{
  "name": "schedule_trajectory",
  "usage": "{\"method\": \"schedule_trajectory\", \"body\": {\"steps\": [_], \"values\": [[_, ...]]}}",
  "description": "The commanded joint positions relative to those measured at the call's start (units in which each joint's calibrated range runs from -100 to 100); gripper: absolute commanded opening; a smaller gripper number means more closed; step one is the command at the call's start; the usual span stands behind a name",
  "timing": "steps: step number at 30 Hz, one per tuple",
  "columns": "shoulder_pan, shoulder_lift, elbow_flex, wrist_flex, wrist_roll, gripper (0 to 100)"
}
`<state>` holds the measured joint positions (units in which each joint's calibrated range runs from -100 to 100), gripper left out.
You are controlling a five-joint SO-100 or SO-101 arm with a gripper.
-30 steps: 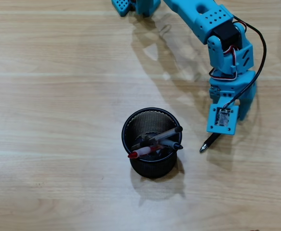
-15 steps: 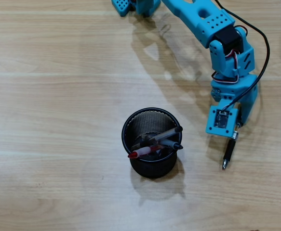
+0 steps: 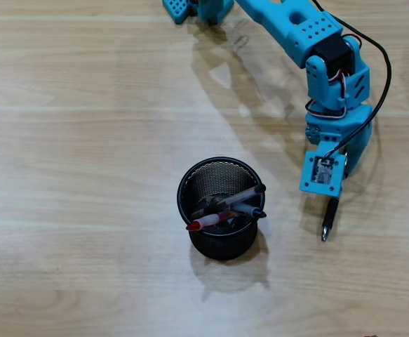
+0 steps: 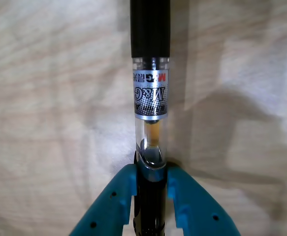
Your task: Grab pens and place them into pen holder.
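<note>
My blue gripper (image 4: 150, 169) is shut on a pen (image 4: 150, 98) with a clear barrel, a silver label and black ends. Its black lower end sits between the two jaws. In the overhead view the pen (image 3: 327, 219) points straight down the picture from under the wrist's camera board, which hides the gripper's (image 3: 332, 188) fingertips. The pen holder (image 3: 184, 184), a round black mesh cup, stands upright to the left of the held pen, a short gap away. A red pen (image 3: 203, 224) and two clear pens with black ends (image 3: 245, 194) lean inside it.
The blue arm (image 3: 295, 24) reaches in from the top edge, with a black cable (image 3: 384, 77) looping along its right side. Its base (image 3: 190, 8) sits at the top middle. The light wooden table (image 3: 71, 140) shows bare wood on the left and along the bottom.
The held pen's free end has swung from pointing lower left to pointing straight down the overhead picture. The wrist kept nearly the same angle and place. The holder and its pens stayed put.
</note>
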<state>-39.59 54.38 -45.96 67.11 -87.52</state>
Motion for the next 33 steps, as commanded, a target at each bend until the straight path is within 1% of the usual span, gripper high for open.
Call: {"method": "schedule_trajectory", "body": {"steps": [1, 7, 8, 11, 14, 20, 28, 33], "values": [[2.5, -5.6, -0.1, 7.3, 2.0, 2], [4.6, -13.9, -0.1, 19.9, 3.6, 2], [5.1, -16.9, 0.0, 25.1, 3.7, 2], [5.5, -20.8, 0.0, 32.9, 3.7, 2], [6.1, -24.0, 1.6, 32.9, 3.7, 2], [5.9, -32.2, 12.6, 32.9, 3.5, 2], [7.1, -45.5, 20.9, 32.9, 3.8, 2], [10.7, -55.3, 27.1, 32.9, 7.1, 2]]}}
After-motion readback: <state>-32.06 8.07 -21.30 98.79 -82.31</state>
